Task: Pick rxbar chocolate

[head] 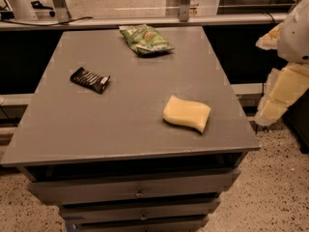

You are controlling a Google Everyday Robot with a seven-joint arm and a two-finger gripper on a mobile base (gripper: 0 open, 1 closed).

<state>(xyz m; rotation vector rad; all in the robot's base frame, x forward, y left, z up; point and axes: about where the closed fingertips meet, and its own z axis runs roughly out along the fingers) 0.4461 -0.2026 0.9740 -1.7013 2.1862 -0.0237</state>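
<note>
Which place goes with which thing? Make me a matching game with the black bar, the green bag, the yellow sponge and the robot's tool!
Things
1. small black glossy-wrapped rxbar chocolate
2. green crinkly snack bag
3. pale yellow sponge block
4. robot's pale tool

Places
A. off the grey table, past its right edge
B. on the table's left side
C. at the table's far edge, near the middle
D. on the table's right side, toward the front

Pairs: 1-B, 2-C, 3-D, 4-A
</note>
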